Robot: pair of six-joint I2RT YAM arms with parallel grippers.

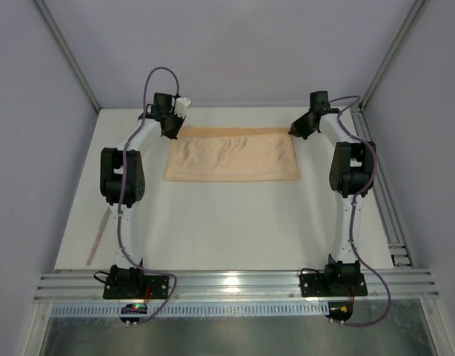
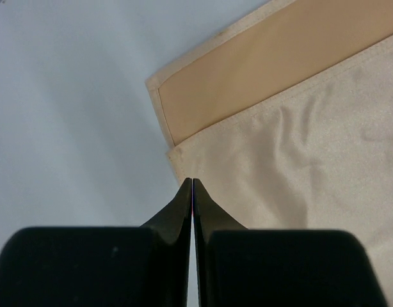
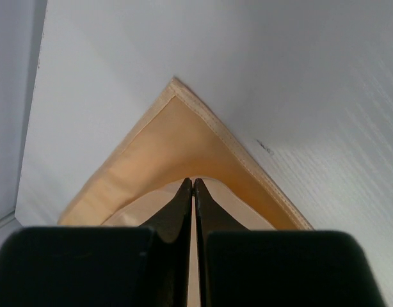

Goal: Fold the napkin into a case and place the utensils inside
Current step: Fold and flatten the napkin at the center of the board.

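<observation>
At far corners of the napkin (image 1: pixel 233 154), left gripper (image 2: pixel 192 183) and right gripper (image 3: pixel 192 183) are each closed tight; whether either pinches it, cannot tell.

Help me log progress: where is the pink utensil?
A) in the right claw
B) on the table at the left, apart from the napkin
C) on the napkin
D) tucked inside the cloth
B: the utensil lies on the bare table at the left, well apart from the napkin.
</observation>
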